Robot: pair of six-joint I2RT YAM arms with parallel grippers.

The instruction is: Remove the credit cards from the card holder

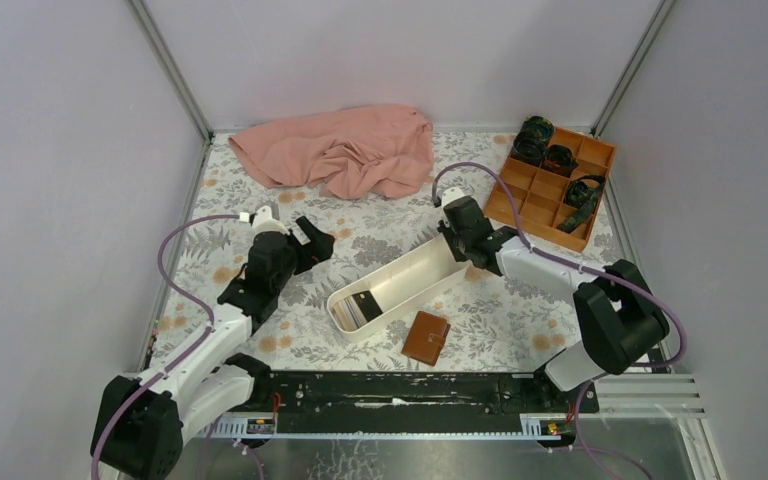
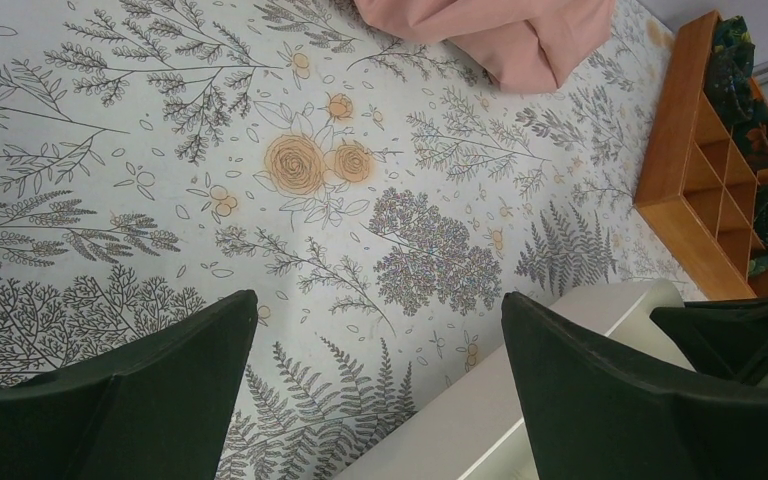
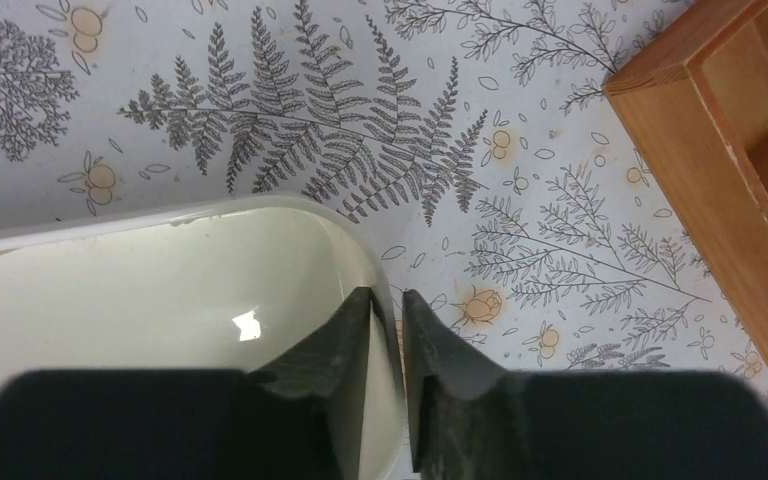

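Note:
The brown card holder (image 1: 426, 337) lies closed on the table, just in front of the long white tray (image 1: 410, 272). A few credit cards (image 1: 363, 306), whitish and black, lie in the tray's near-left end. My right gripper (image 1: 450, 232) is at the tray's far end. In the right wrist view it (image 3: 387, 295) is shut on the tray's rim (image 3: 210, 210), one finger inside the wall and one outside. My left gripper (image 1: 312, 245) is open and empty, left of the tray. In its wrist view (image 2: 380, 300) the tray's side (image 2: 460, 420) passes under it.
An orange compartmented box (image 1: 552, 183) with dark items stands at the back right, close to the right gripper; it shows in both wrist views (image 2: 700, 180) (image 3: 730, 130). A crumpled pink cloth (image 1: 345, 150) lies at the back middle. Enclosure walls stand on three sides.

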